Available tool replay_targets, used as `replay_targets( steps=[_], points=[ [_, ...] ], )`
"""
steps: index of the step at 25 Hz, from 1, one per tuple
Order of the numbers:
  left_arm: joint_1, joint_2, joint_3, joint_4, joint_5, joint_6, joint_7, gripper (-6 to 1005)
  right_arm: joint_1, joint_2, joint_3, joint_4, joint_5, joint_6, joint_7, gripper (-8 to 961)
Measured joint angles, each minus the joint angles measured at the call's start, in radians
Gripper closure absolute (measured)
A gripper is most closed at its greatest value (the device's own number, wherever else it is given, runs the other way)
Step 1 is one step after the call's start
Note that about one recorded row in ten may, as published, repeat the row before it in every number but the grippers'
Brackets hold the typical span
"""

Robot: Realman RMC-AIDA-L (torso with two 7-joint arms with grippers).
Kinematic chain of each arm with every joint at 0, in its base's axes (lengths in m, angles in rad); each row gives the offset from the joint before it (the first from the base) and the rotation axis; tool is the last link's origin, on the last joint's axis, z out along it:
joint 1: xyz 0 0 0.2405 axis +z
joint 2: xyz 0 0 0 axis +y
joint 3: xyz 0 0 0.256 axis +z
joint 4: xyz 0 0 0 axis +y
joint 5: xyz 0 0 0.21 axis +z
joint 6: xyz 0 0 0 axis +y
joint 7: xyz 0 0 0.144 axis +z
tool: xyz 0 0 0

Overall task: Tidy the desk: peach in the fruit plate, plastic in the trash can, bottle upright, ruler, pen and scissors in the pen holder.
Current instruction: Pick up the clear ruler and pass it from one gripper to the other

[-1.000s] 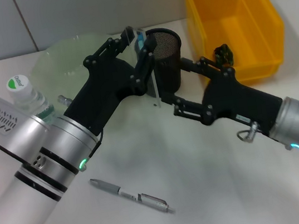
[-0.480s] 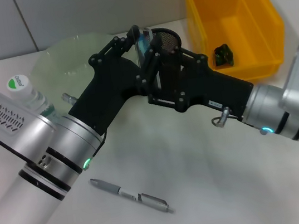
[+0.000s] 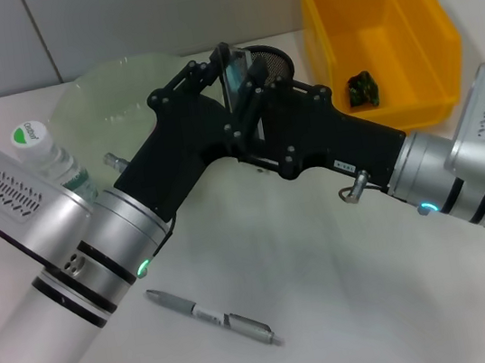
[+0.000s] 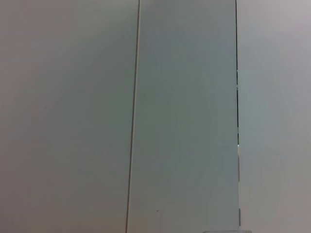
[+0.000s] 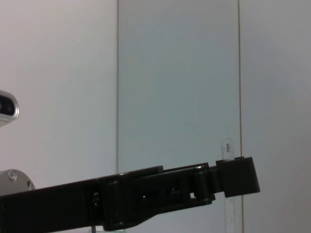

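Both grippers meet over the mesh pen holder (image 3: pixel 270 60) — left gripper (image 3: pixel 227 63) clenched on the clear ruler (image 3: pixel 231 72), long axis upright just above the rim; right gripper (image 3: pixel 253 98) beside it, jaws' state unclear.

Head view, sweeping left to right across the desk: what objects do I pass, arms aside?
Water bottle → glass fruit plate → pen → clear ruler held above the mesh pen holder → plastic scrap in the yellow bin.
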State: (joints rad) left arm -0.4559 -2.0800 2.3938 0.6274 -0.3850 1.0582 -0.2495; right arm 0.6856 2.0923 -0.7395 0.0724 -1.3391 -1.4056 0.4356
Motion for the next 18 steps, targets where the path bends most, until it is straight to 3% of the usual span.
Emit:
replay_targets(
  steps=[7,10,18],
  points=[
    [0.004,0.0,0.007,0.0,0.0,0.001,0.0,611,-0.001,0.0,0.031,0.009,-0.002,-0.006,0.0,277],
    [0.005,0.0,0.007,0.0,0.0,0.002,-0.001,611,0.0,0.0,0.034,0.009,-0.006,-0.008,0.0,512],
    [0.005,0.0,0.007,-0.002,0.0,0.002,-0.001,611,0.0,0.0,0.027,0.009,-0.009,-0.031,0.0,765]
  ],
)
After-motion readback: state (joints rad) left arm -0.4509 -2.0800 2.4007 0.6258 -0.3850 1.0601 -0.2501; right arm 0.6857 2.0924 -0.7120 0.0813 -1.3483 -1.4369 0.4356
